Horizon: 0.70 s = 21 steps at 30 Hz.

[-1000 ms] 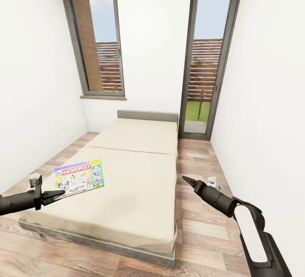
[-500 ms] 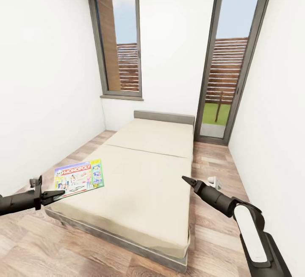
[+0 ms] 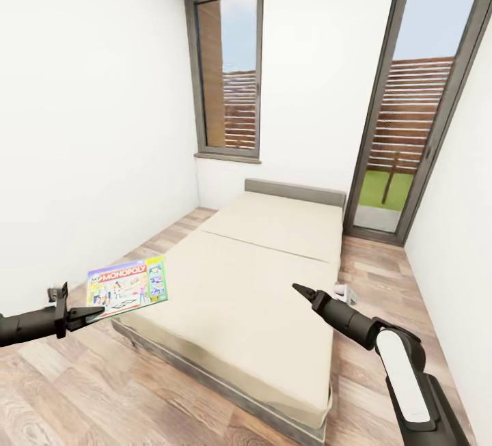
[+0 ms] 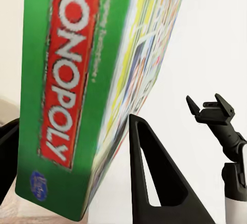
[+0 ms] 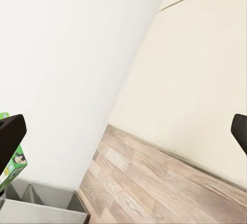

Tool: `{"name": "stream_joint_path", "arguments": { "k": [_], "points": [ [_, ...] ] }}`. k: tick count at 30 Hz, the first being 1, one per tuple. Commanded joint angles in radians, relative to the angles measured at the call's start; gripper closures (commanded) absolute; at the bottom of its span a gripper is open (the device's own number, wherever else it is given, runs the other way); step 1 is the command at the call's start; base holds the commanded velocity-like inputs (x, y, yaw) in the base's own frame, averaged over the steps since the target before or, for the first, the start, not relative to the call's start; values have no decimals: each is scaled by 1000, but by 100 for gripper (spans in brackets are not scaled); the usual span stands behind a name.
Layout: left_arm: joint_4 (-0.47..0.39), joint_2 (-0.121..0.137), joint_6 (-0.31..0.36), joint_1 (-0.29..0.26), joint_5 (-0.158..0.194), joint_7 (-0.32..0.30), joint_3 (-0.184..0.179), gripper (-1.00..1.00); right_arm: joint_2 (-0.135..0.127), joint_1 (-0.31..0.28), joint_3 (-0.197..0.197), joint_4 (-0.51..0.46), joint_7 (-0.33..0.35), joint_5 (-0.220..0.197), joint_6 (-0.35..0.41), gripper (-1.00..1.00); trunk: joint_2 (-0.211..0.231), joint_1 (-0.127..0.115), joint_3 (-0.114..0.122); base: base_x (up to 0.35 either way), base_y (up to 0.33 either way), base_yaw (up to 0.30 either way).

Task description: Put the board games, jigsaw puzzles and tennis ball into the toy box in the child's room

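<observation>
My left gripper (image 3: pixel 96 311) is shut on the edge of a board game (image 3: pixel 128 287), a flat Monopoly box with green sides and a red logo, held level above the floor just off the bed's near left corner. In the left wrist view the box (image 4: pixel 77 90) stands between the black fingers (image 4: pixel 149 177). The bed (image 3: pixel 260 282) has a plain cream mattress with a seam, and nothing lies on it. Over the mattress's near right part my right gripper (image 3: pixel 301 289) holds nothing. Its fingers (image 5: pixel 10 139) stand wide apart in the right wrist view, so it is open.
A white wall runs close along the left. A tall window (image 3: pixel 229 70) and a glass door (image 3: pixel 417 125) stand behind the bed. Wood-plank floor (image 3: pixel 89 384) lies in front of and to the left of the bed, with a narrower strip on its right.
The whole view has swung left, so the bed, window and door have shifted right in the picture. Both arms keep their pose, and the left gripper still holds the Monopoly box.
</observation>
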Motion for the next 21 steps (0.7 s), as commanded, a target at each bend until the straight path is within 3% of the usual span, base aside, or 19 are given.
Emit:
{"name": "stream_joint_path", "arguments": {
  "k": [1, 21],
  "points": [
    [0, 0, 10, -1, 1, -4, 0, 100, 1, -1, -3, 0, 8, 6, 6, -100, 7, -4, 2, 0, 0, 289],
    [2, 1, 10, 0, 1, -4, 1, 100, 1, -1, 0, 3, 8, 6, 5, -100, 147, -81, 65, 0, 0, 290]
  ]
}}
